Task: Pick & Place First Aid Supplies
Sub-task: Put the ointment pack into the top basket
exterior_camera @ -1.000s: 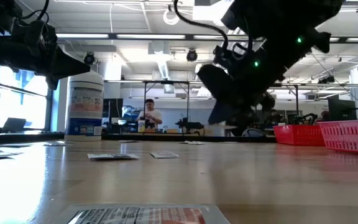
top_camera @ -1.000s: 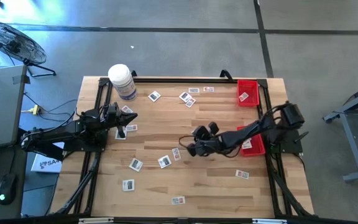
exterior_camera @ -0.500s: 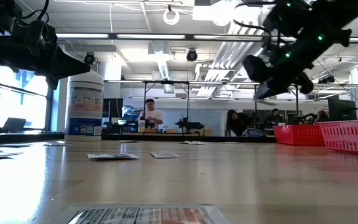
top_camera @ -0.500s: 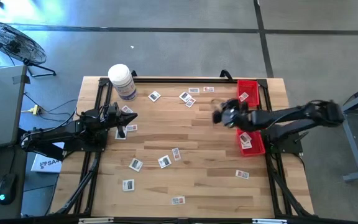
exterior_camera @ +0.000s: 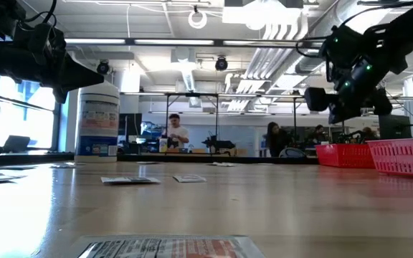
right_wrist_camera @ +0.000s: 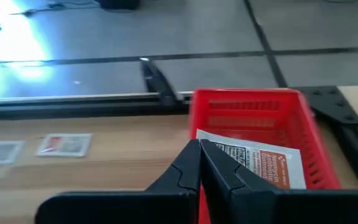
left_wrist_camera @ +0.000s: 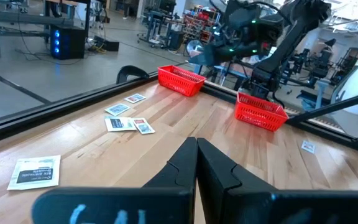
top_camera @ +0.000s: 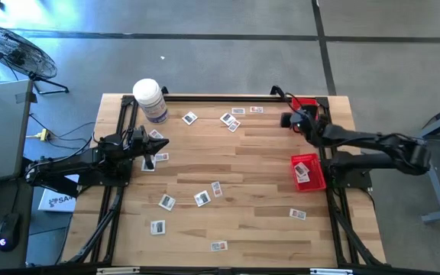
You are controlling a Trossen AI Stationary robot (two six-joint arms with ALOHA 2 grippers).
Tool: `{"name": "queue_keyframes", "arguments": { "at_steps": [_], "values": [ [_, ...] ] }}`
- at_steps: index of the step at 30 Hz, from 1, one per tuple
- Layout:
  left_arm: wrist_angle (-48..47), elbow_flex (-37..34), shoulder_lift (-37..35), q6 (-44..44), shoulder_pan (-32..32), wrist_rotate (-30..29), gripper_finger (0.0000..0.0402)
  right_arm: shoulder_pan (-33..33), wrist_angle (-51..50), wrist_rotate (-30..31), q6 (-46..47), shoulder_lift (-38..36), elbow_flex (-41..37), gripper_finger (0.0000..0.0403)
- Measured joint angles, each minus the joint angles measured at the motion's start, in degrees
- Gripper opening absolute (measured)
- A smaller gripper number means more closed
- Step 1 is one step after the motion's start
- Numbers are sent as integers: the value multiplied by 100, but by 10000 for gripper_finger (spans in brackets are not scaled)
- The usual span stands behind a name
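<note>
- The right tool (top_camera: 287,120) hangs over the far red basket (top_camera: 309,104), at its side facing the table's middle; in the right wrist view its fingers (right_wrist_camera: 199,163) are pressed together, with nothing seen between them.
- That far red basket (right_wrist_camera: 253,118) holds one white packet (right_wrist_camera: 257,158) with dark and orange print.
- The near red basket (top_camera: 308,173), on the same table edge and closer to the front, holds another packet (top_camera: 302,171).
- More first aid packets (top_camera: 201,198) lie scattered flat on the wooden table (top_camera: 266,221), between the white jar (top_camera: 150,99) and the baskets and toward the front edge.
- The left tool (top_camera: 157,143) waits near the jar's side of the table, well above the tabletop; its fingers (left_wrist_camera: 191,165) are pressed together and empty.
</note>
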Motion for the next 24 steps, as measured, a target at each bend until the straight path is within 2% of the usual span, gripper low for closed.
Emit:
{"name": "queue_keyframes", "arguments": {
  "at_steps": [6,13,19,24],
  "values": [
    [1,0,0,-2,0,-1,1,-450,4,-326,128,374,0,14],
    [1,0,0,-2,0,1,1,-577,-1,-501,278,769,0,67],
    [0,-2,0,0,1,0,1,-455,58,-628,-49,533,4,109],
    [1,0,0,0,0,-1,1,-41,222,-1253,-659,158,9,116]
  ]
}}
